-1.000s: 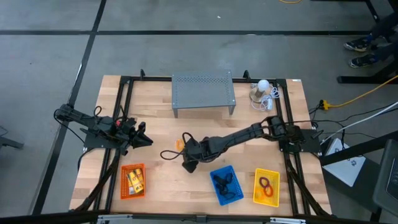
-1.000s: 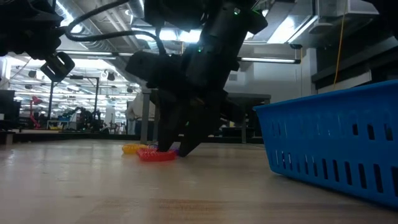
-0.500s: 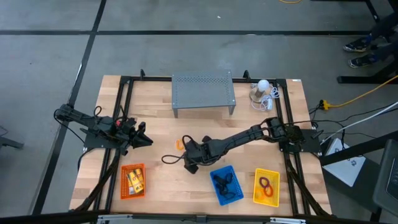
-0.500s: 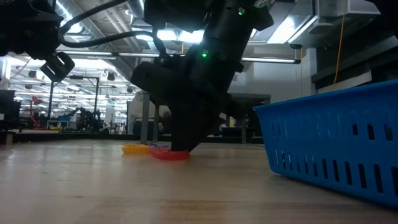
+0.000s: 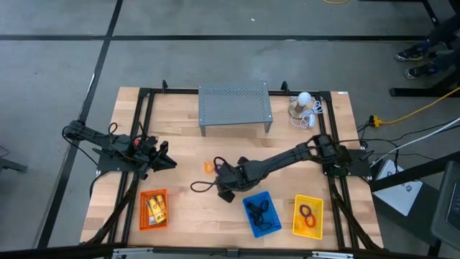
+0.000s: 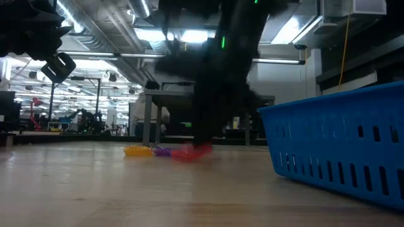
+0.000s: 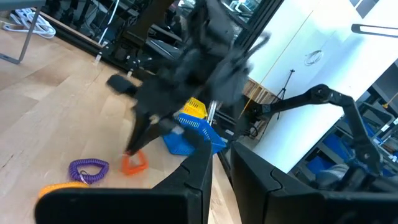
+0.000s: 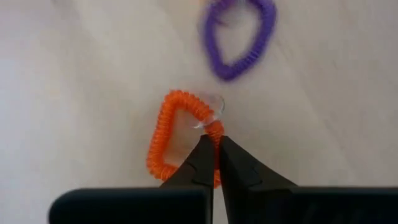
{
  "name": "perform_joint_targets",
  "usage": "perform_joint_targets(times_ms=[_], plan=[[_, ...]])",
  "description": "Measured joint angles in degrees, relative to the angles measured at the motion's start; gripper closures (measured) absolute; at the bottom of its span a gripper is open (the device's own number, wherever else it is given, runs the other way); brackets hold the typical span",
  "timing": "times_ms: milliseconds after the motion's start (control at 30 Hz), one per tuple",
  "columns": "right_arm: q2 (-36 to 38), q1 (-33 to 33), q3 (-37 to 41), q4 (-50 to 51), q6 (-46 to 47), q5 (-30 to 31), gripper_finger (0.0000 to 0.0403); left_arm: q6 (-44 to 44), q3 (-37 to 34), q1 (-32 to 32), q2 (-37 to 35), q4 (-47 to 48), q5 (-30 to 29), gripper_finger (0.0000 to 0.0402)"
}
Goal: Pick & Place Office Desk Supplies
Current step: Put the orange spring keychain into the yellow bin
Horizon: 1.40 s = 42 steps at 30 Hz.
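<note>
The right arm (image 5: 287, 157) lies across the middle of the table. The blue basket (image 5: 261, 213) sits just beside its gripper. The shelf (image 5: 235, 106) stands at the far edge. Bare wood (image 5: 180, 147) is open between the arms.

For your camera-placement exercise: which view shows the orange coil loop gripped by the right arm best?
The right wrist view: the orange coil loop shows large, pinched by the right gripper. The left wrist view shows it small; the low view shows a reddish blur; in the high view the arm hides it.
</note>
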State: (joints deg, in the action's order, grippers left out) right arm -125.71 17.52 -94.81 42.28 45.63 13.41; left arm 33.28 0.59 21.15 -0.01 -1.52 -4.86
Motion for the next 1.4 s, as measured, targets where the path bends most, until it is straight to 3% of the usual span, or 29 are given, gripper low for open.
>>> perform_joint_targets(times_ms=[367,500,667,833,1133,1400], plan=[[15.66,4.49,-0.47,1.75,0.5,8.65,0.0396,0.0,-0.01,0.0,0.02,0.0,0.0,0.0347],[21.05,7.37,-0.45,11.32,5.66,12.71,0.0395,0.0,0.0,0.01,0.04,0.0,0.02,0.0347],[26.29,12.79,-0.47,31.97,21.16,16.63,0.0395,0.0,0.0,0.0,0.23,0.0,0.09,0.0347],[27.52,20.26,-0.45,48.44,39.26,13.84,0.0395,0.02,0.01,0.0,0.28,0.0,-0.02,0.0347],[25.79,33.42,0.23,47.59,57.21,4.73,0.0394,0.0,0.01,0.0,0.28,0.0,-0.02,0.0347],[23.49,43.92,0.21,47.76,73.88,0.61,0.0394,0.0,0.01,0.0,0.28,0.0,0.0,0.0347]])
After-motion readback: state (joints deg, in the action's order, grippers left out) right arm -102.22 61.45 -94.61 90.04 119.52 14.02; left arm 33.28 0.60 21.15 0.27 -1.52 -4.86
